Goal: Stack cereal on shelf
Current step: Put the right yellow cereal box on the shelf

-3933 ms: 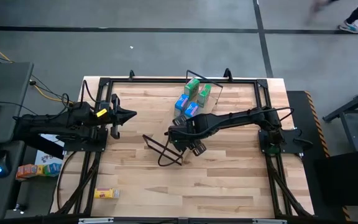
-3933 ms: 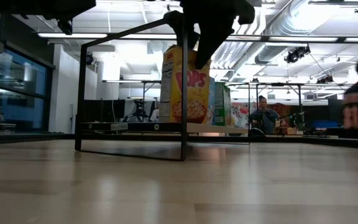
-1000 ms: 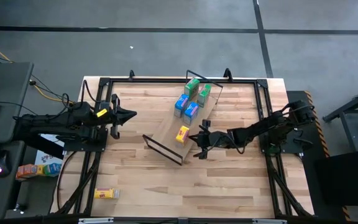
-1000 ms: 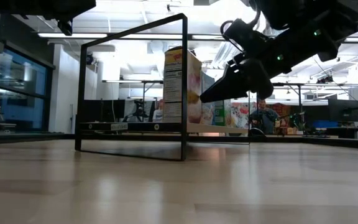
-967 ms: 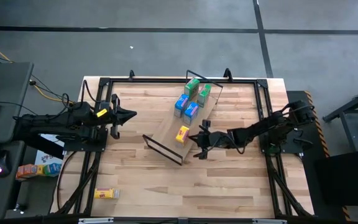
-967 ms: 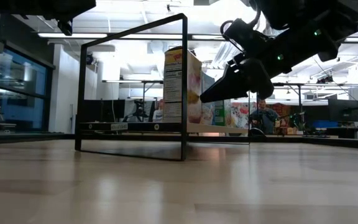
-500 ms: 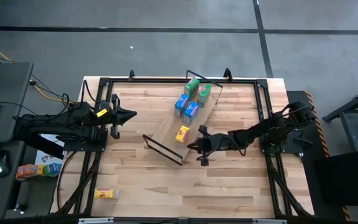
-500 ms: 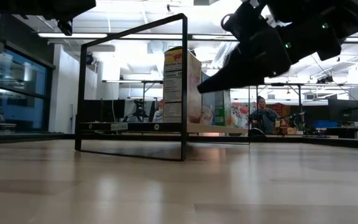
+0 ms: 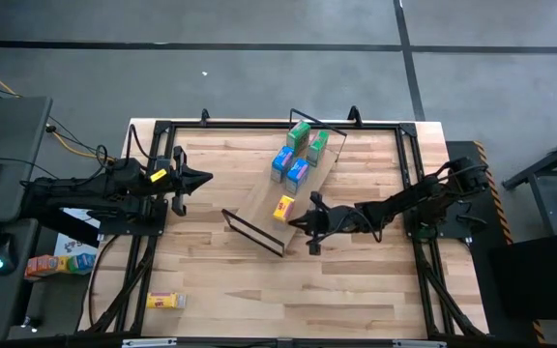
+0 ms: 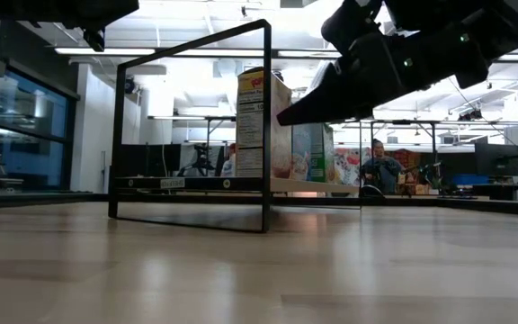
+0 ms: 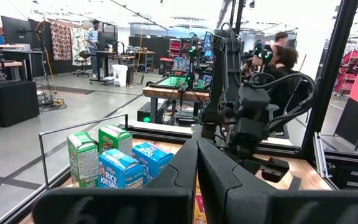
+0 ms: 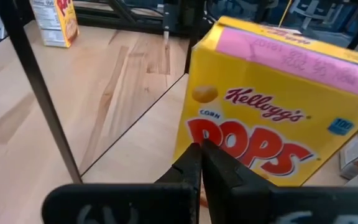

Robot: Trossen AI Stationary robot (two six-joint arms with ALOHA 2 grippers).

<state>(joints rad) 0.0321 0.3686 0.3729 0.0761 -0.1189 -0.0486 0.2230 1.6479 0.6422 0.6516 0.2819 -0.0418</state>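
I'm hovering my right gripper [image 9: 299, 225] pinched together and empty right beside the yellow cereal box [image 9: 284, 208] standing on the shelf [image 9: 259, 198] — probably to nudge it straight — while the last yellow box [image 9: 165, 301] is standing far off, left gripper [image 9: 204, 177] closed too.

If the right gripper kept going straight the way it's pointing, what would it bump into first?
Most likely the yellow cereal box standing on the shelf. The right gripper has its fingers shut and points right at that box, very close. Whether it already touches the box is hard to tell.
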